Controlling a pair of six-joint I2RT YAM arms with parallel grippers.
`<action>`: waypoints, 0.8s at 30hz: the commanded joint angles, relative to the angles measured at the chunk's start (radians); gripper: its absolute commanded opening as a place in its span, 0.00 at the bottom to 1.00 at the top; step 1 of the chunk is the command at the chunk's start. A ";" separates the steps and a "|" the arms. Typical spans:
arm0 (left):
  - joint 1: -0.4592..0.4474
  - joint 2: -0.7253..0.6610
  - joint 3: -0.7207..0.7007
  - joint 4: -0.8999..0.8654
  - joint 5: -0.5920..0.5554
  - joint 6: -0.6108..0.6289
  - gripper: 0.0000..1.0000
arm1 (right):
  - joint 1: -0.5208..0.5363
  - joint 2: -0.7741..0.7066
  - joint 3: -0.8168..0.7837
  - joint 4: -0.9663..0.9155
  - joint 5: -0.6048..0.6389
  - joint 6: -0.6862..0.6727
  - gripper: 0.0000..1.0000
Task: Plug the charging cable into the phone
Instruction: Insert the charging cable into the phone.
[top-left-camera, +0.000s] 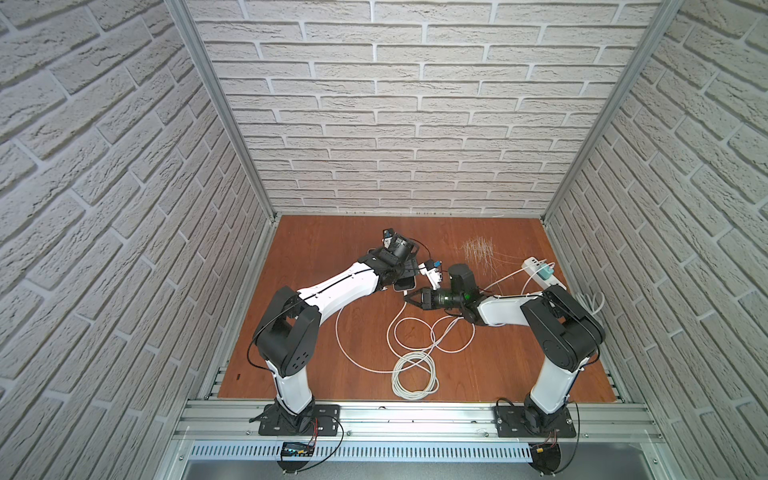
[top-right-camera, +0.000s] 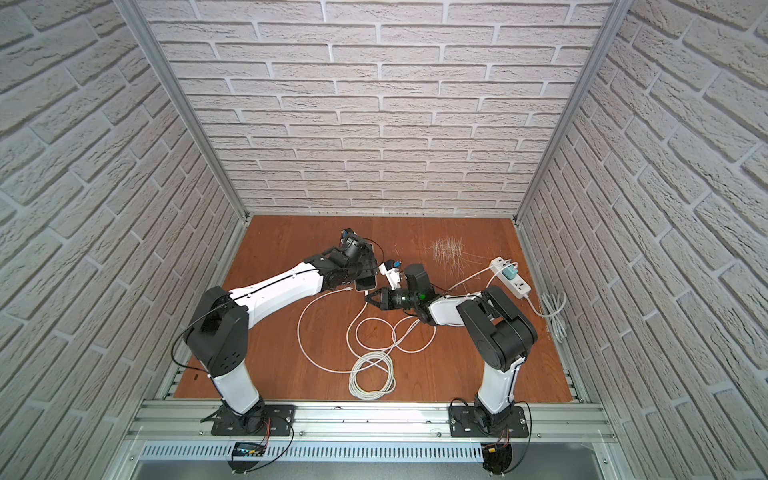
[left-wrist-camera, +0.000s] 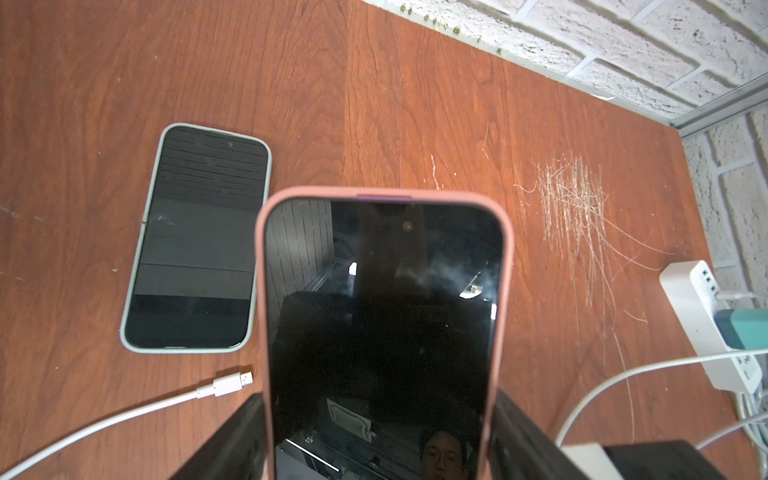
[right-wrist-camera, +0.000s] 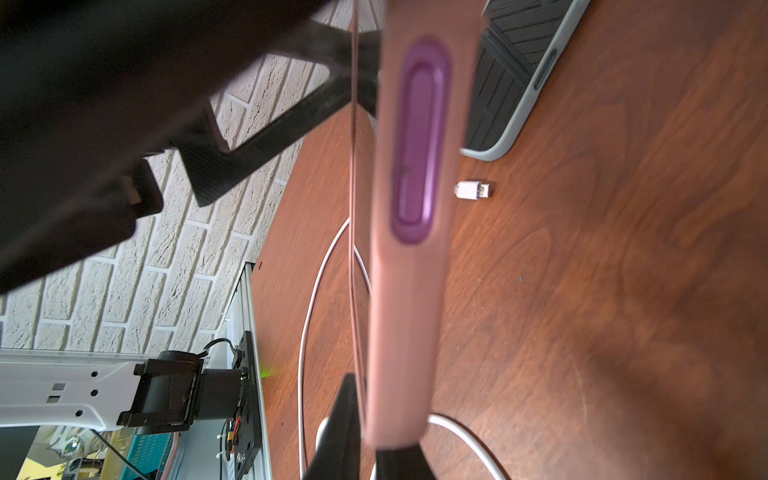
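A phone in a pink case (left-wrist-camera: 382, 316) is held off the table, and my left gripper (left-wrist-camera: 380, 415) is shut on its two long sides. The same phone shows edge-on in the right wrist view (right-wrist-camera: 411, 291), with a purple side button. My right gripper (right-wrist-camera: 368, 432) is shut on the end of a white charging cable (right-wrist-camera: 465, 436) and is pressed against the phone's near end. The plug itself is hidden behind the fingers. In both top views the two grippers meet at mid-table (top-left-camera: 409, 297) (top-right-camera: 370, 298), where the phone's lower end (top-left-camera: 405, 284) shows.
A second phone in a grey case (left-wrist-camera: 195, 237) lies flat beside the held one. A loose white cable plug (left-wrist-camera: 232, 382) (right-wrist-camera: 473, 190) lies next to it. A white power strip (top-left-camera: 534, 264) with a teal charger (left-wrist-camera: 744, 328) sits at the right edge. Coiled cable (top-left-camera: 415, 370) lies toward the front.
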 joint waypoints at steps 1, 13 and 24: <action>-0.055 -0.032 -0.037 -0.052 0.082 -0.031 0.33 | -0.017 -0.002 0.015 0.139 0.063 0.003 0.03; -0.063 -0.033 -0.050 -0.081 0.105 -0.027 0.33 | -0.019 -0.006 0.009 0.179 0.076 -0.009 0.03; -0.034 -0.003 0.043 -0.202 0.148 0.031 0.33 | -0.020 -0.030 0.046 0.128 0.081 -0.124 0.03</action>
